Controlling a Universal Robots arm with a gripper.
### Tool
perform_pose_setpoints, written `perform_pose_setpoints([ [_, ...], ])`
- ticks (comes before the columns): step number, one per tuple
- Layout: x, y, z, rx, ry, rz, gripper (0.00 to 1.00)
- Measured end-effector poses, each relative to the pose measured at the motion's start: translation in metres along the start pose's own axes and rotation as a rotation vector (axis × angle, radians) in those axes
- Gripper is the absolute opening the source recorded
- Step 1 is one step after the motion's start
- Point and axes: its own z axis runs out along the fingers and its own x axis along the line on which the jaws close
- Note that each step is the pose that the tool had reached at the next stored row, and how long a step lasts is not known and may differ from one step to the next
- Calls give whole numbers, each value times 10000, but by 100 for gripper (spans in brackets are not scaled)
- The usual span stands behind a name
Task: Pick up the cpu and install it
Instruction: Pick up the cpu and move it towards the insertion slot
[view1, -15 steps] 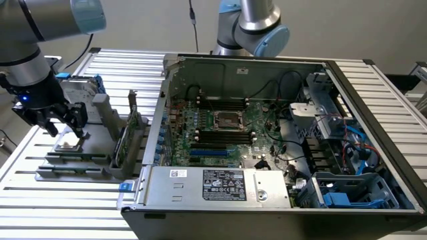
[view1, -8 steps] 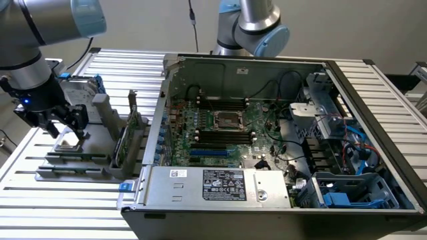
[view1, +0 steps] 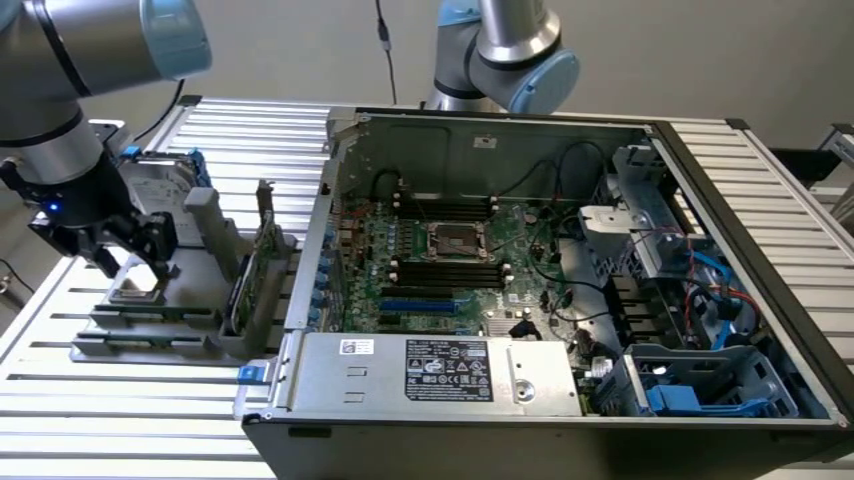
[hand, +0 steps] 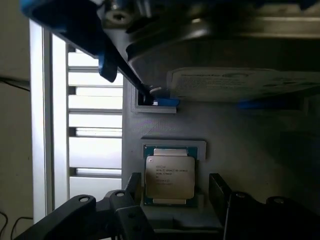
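Your pincer (hand: 175, 186) hangs spread over the cpu (hand: 170, 175), which lies flat in a recess of the holder (hand: 235, 145). It looks light, rigid, slick on top and probably fragile underneath. Grip two opposite edges, squarely.

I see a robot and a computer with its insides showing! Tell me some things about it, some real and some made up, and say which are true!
1. The claw is open, with one finger on each side of the cpu. True.
2. The cpu sits in the motherboard socket. False: it lies on the grey tray, outside the computer case.
3. The computer case is open, so the motherboard shows. True.
4. The cpu's top is bright red. False: it is silver-grey.
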Motion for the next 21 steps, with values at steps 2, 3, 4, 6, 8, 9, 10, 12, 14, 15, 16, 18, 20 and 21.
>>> perform_pose_setpoints([
  [2,0,-7,20,-24,-3,13,65],
  [3,0,-10,27,-35,-1,17,65],
  [4,0,-13,34,-51,-1,21,65],
  [6,0,-20,44,-85,1,24,65],
  [8,0,-25,55,-111,2,26,65],
  [9,-1,-28,62,-122,2,28,65],
  [10,0,-30,70,-132,4,30,65],
  [12,0,-36,82,-150,9,33,65],
  [14,0,-40,97,-166,13,38,65],
  [15,1,-41,104,-171,16,41,65],
  [16,1,-43,110,-177,18,44,65],
  [18,1,-45,122,-189,20,50,65],
  [20,1,-47,130,-199,23,57,65],
  [21,1,-47,132,-202,25,60,65],
])
